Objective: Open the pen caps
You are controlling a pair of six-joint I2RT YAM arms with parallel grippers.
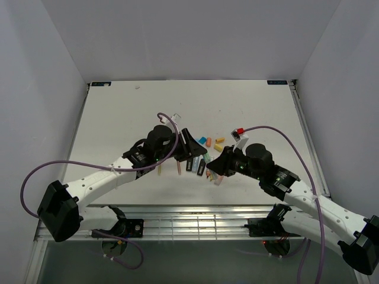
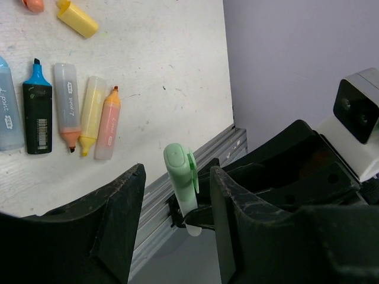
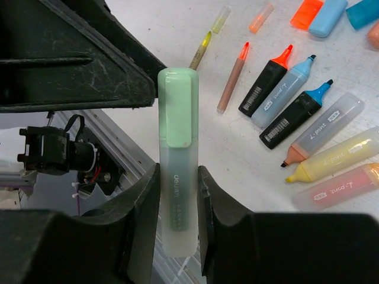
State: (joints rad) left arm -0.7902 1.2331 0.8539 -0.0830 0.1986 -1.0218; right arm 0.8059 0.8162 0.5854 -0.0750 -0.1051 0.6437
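Note:
My right gripper [image 3: 177,201] is shut on the frosted body of a green highlighter pen [image 3: 177,195], held over the middle of the table. Its pale green cap [image 3: 176,106] is on and points toward my left gripper [image 2: 176,225]. That gripper is open, and the green cap [image 2: 180,171] stands between its fingers [image 2: 112,225] without touching either. Loose pen caps lie on the table: orange [image 3: 307,10], light blue [image 3: 327,16] and yellow [image 2: 78,19]. In the top view both grippers meet at mid-table, left [image 1: 195,160] and right [image 1: 216,168].
Several uncapped highlighters lie in a row on the white table [image 2: 172,65], among them a black one with a blue tip [image 2: 37,112] and a frosted yellow one [image 2: 92,112]. Thin pen refills [image 3: 232,80] lie nearby. The metal rail [image 2: 195,160] marks the table's near edge.

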